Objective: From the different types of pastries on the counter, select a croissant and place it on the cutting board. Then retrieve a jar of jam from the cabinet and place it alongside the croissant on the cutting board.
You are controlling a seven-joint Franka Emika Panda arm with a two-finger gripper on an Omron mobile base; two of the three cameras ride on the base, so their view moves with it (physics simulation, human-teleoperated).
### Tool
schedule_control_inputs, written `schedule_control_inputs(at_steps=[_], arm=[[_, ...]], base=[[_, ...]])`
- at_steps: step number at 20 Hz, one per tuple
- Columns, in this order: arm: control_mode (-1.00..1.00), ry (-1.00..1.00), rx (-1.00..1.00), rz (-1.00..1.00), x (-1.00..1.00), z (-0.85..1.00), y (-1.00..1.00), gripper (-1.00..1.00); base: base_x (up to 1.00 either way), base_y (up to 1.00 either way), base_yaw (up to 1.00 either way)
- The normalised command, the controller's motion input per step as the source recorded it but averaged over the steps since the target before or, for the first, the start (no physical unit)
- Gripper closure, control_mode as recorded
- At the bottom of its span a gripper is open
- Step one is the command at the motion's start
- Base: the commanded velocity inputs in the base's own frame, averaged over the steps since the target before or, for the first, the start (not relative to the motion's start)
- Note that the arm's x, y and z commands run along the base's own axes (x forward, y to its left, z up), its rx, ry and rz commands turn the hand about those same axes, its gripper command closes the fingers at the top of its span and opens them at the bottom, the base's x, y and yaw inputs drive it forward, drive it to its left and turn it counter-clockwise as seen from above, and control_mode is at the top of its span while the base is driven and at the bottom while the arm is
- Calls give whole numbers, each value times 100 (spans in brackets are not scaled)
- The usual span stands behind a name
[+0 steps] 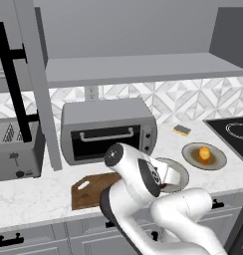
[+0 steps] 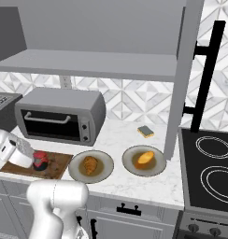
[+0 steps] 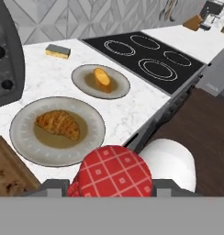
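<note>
Gripper [image 2: 37,162] clenched around the jam jar [image 2: 40,160], holding it over the cutting board's [image 2: 60,164] right end; whether it touches the wood, hard to say. Croissant [image 2: 90,165] sits on its plate [image 2: 104,171] on the counter [image 2: 134,184], just right of the board; bun [image 2: 146,158] plated beyond

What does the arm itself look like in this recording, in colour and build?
The arm is glossy white, made of thick rounded links with dark grey to black bands at the joints. One joint ends in a dark round cap rimmed in white. The hand is a white blocky piece. No cables are visible, but there are small light markings on the dark joint parts.
</note>
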Motion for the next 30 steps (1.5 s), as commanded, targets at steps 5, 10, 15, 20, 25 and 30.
schedule_control_inputs(at_steps=[5,10,15,20,25,30], arm=[[-100,-1,0,-11,63,-2,0,100],[-100,0,0,-14,33,-9,22,100],[-100,0,2,-14,13,-28,29,100],[-100,0,0,-11,15,-15,27,100],[-100,0,0,0,0,-5,1,100],[-100,-2,0,0,0,-22,10,100]], base=[[0,0,0],[0,0,0],[0,0,0],[0,0,0],[0,0,0],[0,0,0]])
